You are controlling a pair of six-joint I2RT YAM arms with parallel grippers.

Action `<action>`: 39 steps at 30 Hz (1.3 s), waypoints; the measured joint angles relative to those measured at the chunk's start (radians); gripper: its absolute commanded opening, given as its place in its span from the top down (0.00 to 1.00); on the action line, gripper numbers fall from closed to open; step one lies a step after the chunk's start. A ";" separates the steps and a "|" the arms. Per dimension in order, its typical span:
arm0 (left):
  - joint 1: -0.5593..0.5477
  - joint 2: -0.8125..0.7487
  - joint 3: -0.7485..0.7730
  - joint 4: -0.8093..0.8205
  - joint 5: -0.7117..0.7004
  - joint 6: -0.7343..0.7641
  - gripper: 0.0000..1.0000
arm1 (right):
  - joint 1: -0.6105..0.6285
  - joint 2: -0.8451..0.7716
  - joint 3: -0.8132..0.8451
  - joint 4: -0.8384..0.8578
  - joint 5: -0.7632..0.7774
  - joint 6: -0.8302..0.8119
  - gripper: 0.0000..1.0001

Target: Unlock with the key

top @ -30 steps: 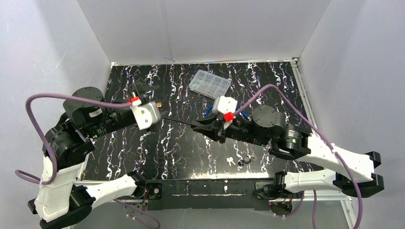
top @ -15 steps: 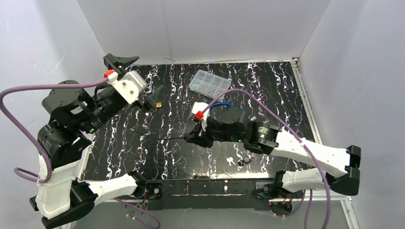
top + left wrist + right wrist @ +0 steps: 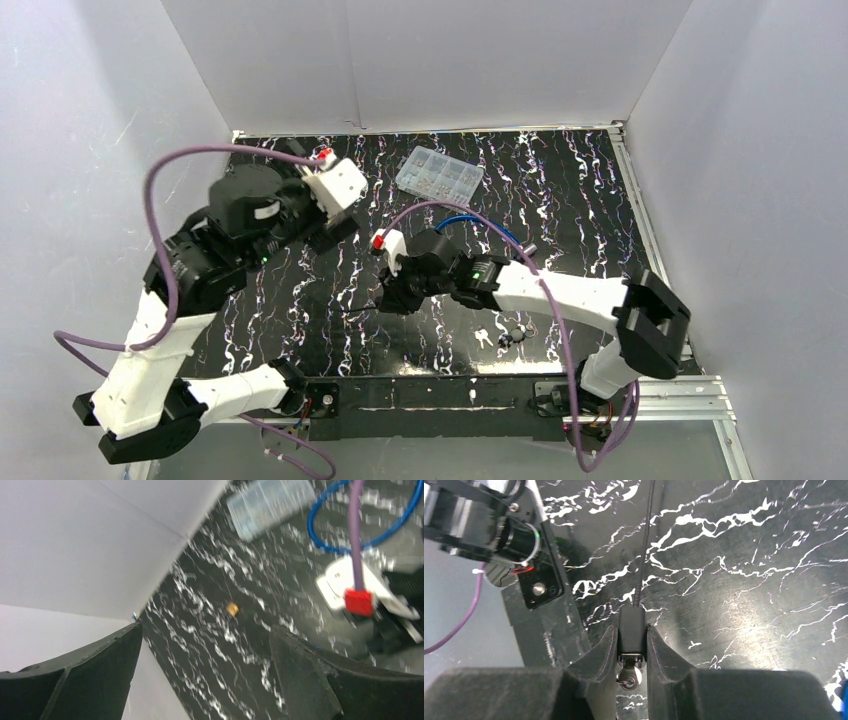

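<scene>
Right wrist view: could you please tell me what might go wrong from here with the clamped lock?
The right gripper pinches the small lock body, so it could twist or slip. Its thin cable trails across the table and may snag. The left gripper hangs open, steadying nothing.

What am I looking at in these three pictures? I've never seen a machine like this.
Two white-and-black robot arms stand at the near edge of a black white-veined table. One picture looks down from above; the other two come from a camera on each wrist. The right pincer is shut on a small black lock block with a thin black cable running from it. The left pincer is open and holds nothing. On the table lie a clear plastic compartment box and what look like small pale metal keys.
</scene>
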 measured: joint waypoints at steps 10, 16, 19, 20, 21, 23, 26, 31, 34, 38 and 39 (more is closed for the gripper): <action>0.041 -0.171 -0.200 -0.072 0.010 0.008 0.02 | -0.026 0.273 -0.058 0.233 -0.076 0.204 0.99; 0.075 -0.178 -0.204 -0.162 0.151 -0.008 0.02 | -0.069 0.380 -0.058 0.255 -0.121 0.349 0.39; 0.075 -0.177 -0.204 -0.186 0.182 -0.006 0.02 | -0.076 0.378 -0.064 0.251 -0.135 0.349 0.23; 0.075 -0.176 -0.204 -0.187 0.183 -0.006 0.02 | -0.076 0.372 -0.063 0.249 -0.128 0.350 0.22; 0.075 -0.176 -0.204 -0.188 0.186 -0.005 0.02 | -0.080 0.335 -0.064 0.190 -0.112 0.334 0.21; 0.075 -0.176 -0.204 -0.199 0.197 -0.004 0.02 | -0.115 0.300 -0.064 0.151 -0.100 0.325 0.20; 0.077 -0.176 -0.204 -0.208 0.206 -0.004 0.02 | -0.161 0.206 -0.044 0.026 -0.045 0.303 0.18; 0.094 -0.177 -0.204 -0.214 0.230 -0.005 0.02 | -0.185 0.082 0.126 -0.259 0.151 0.315 0.16; 0.106 -0.179 -0.204 -0.214 0.257 -0.008 0.02 | -0.214 -0.050 0.158 -0.391 0.217 0.403 0.21; 0.120 -0.184 -0.204 -0.215 0.293 -0.017 0.02 | -0.307 -0.286 0.033 -0.502 0.292 0.532 0.29; 0.122 -0.184 -0.204 -0.215 0.298 -0.018 0.02 | -0.320 -0.331 0.006 -0.541 0.321 0.566 0.29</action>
